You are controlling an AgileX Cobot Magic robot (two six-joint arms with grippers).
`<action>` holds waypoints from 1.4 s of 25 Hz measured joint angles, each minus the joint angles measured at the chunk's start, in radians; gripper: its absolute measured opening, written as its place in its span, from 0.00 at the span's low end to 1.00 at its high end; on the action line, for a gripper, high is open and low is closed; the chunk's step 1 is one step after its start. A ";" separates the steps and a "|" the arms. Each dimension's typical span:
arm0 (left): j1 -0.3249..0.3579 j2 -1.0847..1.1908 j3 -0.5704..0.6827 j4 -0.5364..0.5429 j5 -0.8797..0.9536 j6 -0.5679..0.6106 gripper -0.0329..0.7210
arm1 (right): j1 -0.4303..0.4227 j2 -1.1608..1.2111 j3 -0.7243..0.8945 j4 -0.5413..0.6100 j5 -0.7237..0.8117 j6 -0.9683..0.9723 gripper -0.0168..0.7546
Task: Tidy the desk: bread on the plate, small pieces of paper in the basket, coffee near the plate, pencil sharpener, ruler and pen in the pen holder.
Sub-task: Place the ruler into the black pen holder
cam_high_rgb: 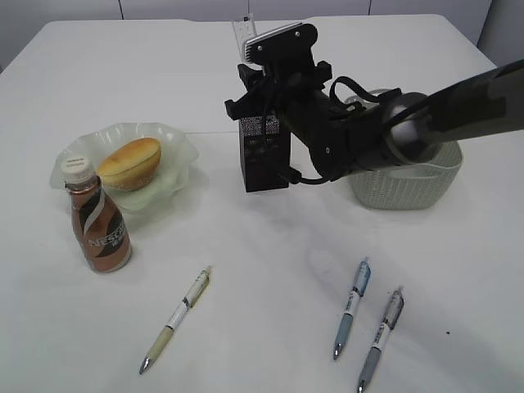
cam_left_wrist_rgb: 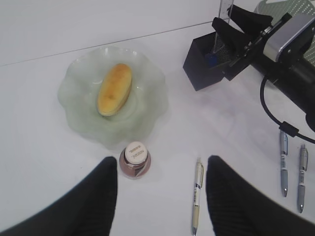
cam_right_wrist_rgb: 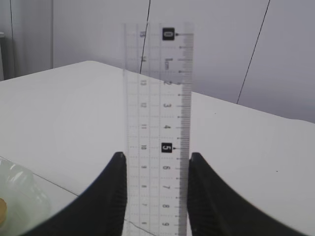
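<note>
1. Between my right fingers the ruler is standing upright, the two pads closing on its long edges; it is clear plastic with fine black markings, so the wall and bench are showing through it.
2. From outside, my right arm is reaching across the middle and holding that ruler just above the pen holder, the black mesh cup beside the basket. Whether the lower end is already inside the cup I cannot tell.
3. I am judging the ruler step to be in hand: next I am needing to keep it vertical, lower it into the cup's mouth, then release.
4. My left fingers are hanging partly open and empty above the bench, holding nothing.
5. Bread is lying on the plate, and the coffee is standing just beside the plate's rim.
6. Three pens are lying loose: a cream one, and a blue pen beside a grey pen.
</note>
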 joint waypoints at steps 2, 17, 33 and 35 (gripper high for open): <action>0.000 0.000 0.000 0.000 0.000 0.000 0.60 | 0.000 0.008 0.000 0.000 -0.005 0.000 0.38; 0.000 0.000 0.000 0.000 0.000 0.000 0.60 | 0.000 0.026 -0.001 0.000 -0.005 0.000 0.38; 0.000 0.000 0.000 0.000 0.000 0.000 0.60 | 0.000 0.026 -0.001 0.077 0.083 0.000 0.38; 0.000 0.000 0.000 0.000 0.000 0.000 0.60 | 0.000 0.026 -0.001 0.086 0.085 0.000 0.39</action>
